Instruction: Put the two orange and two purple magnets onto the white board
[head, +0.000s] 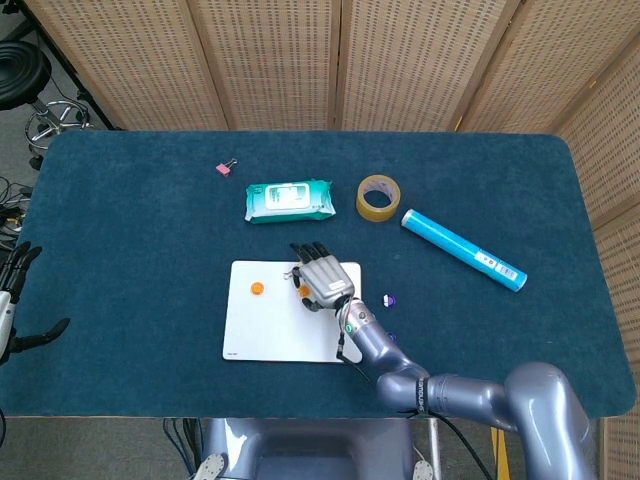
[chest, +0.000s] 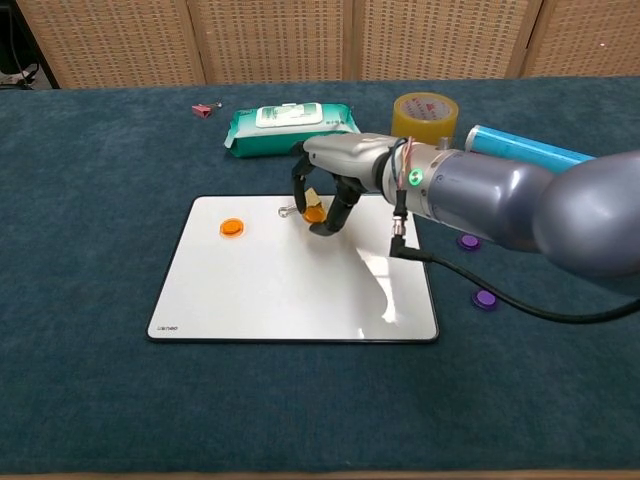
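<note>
Orange magnet (chest: 315, 212) in right hand (chest: 330, 185)

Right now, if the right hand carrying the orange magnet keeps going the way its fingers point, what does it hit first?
Most likely the gold binder clip on the whiteboard, just ahead of the right hand pinching the orange magnet. Height above the clip is unclear.

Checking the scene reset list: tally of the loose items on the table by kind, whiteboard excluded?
Orange magnets: 2, one on the white board, one held by the right hand over the white board
Purple magnets: 2
Binder clips: 2
Wipes pack: 1
Tape roll: 1
Blue tube: 1
Total: 9
</note>
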